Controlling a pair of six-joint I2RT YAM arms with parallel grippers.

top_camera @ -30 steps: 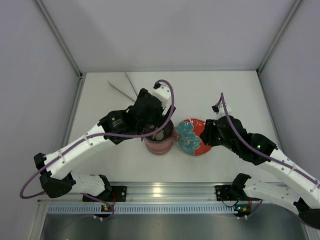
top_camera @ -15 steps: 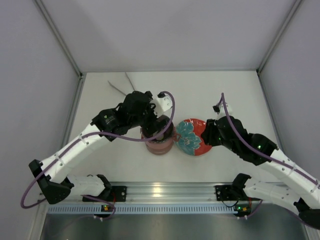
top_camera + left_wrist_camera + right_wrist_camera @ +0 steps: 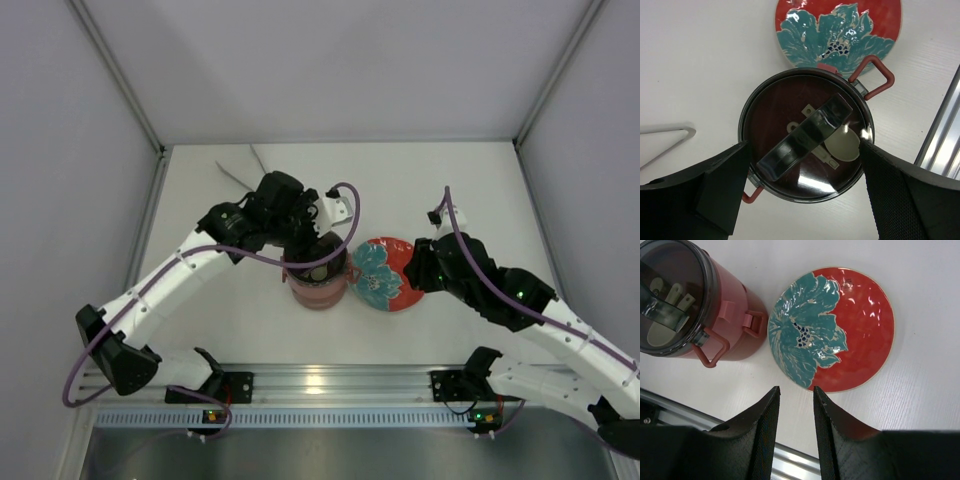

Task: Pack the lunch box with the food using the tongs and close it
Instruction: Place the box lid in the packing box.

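Lunch box [image 3: 318, 292] closed on the tabletop; left arm re-angled above it

**Position of the work item.** The lunch box, a stack of round dusty-pink pots with red loop side handles, stands upright near the middle of the white tabletop [image 3: 480, 190]. Its flat round maroon lid [image 3: 785, 115] is seated on top, with its see-through plastic handle lying across it. The box sits just beside the red round plate with a teal flower [image 3: 395, 275], on that plate's left. In the right wrist view the box's side latch meets the plate's edge.

**Left pincer [image 3: 802, 147].** It is spread wide and hangs directly over the lid. One finger shows at each side of the lid's rim. The pictures do not settle whether the fingers touch the box.

**Right pincer [image 3: 795, 392].** Its fingers stand apart with nothing between them. It hovers at the right edge of the plate.

**Tongs.** The slim silvery metal tongs [image 3: 238, 177] lie at the back left of the tabletop, well apart from the box.

**Change since one second ago.**
- The left wrist has swung: its white cable-bearing segment, formerly at the back of the box, now points to the right.
- The left forearm has shifted toward the tongs.
- The spread of both pincers is unchanged.
- The lunch box, plate, tongs and right arm are in the same places.
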